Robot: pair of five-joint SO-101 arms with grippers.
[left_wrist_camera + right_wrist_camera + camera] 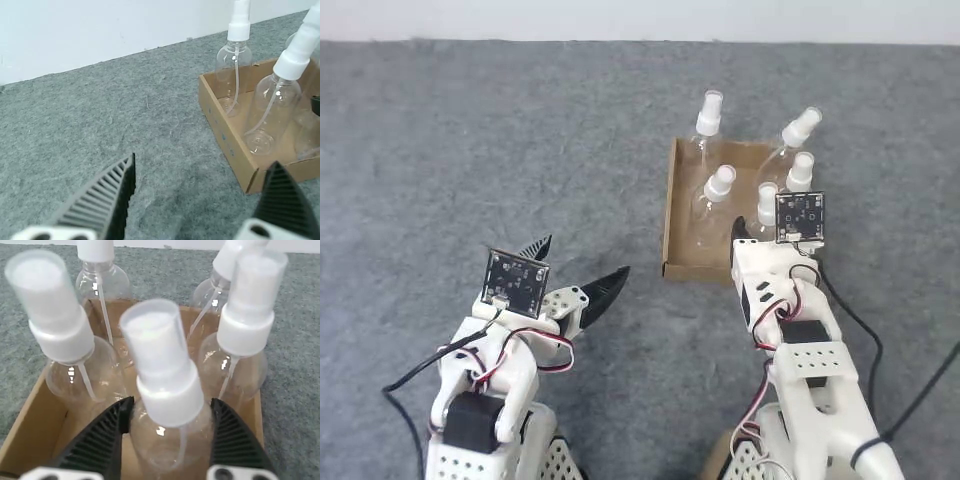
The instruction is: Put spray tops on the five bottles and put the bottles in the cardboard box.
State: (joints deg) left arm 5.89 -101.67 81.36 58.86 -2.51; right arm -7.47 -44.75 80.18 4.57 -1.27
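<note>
You had the right tool (171, 402) set around the nearest bottle (160, 365), which stood upright in the near right part of the cardboard box (670, 210) with its spray top on and its long axis vertical. Whether the tool pinched that bottle or merely straddled it could not be told. The neighbour bottle (65, 340) stood just beside it, and three more capped bottles stood farther back in the box, so all five looked topped and boxed. The bottle lay straight ahead of your right tool, well inside its reach. Your left tool (582, 258) was spread wide and held nothing, raised over the grey felt surface (470, 130) and well apart from the box on its left side. The next move, as I judged it, belonged to the right arm. It called for a straight pull back along the tool's own line, since the neighbouring bottles stood close enough to tip if you swung sideways.
</note>
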